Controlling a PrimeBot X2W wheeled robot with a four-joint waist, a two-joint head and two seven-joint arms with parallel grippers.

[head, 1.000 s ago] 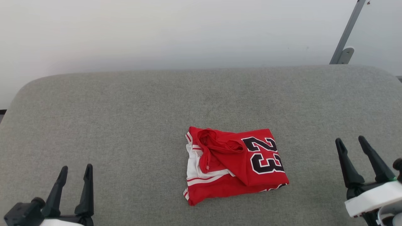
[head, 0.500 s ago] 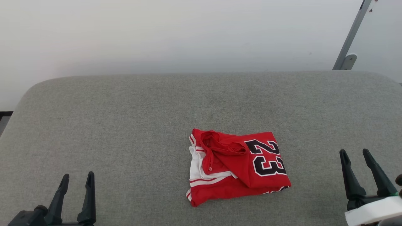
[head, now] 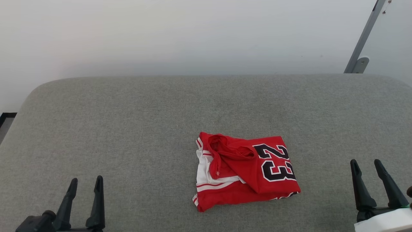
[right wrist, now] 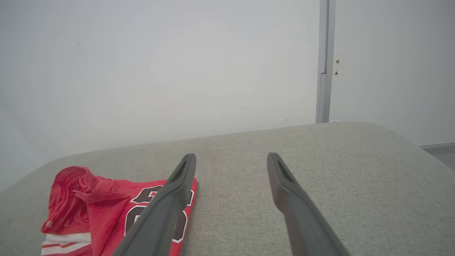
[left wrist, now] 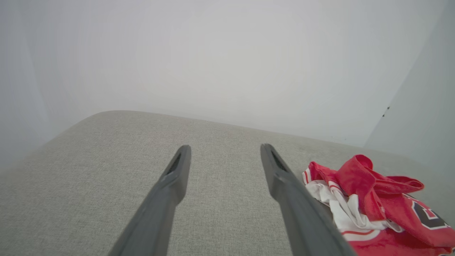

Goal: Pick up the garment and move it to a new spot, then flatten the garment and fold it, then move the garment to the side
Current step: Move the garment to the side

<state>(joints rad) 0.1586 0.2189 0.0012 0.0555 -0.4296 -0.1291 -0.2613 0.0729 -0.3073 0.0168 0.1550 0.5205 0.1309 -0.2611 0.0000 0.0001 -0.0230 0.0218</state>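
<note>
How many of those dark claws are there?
2. The left claw is at the lower left and the right claw at the lower right of the head view, both open and empty, with the red shirt lying between them.

Folded red garment [head: 244, 172], cushion centre

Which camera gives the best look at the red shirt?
The head view: the whole folded shirt lies in sight from above, its 23 readable. The left wrist view shows its rumpled collar end, cut by the frame; the right wrist view shows part.
</note>
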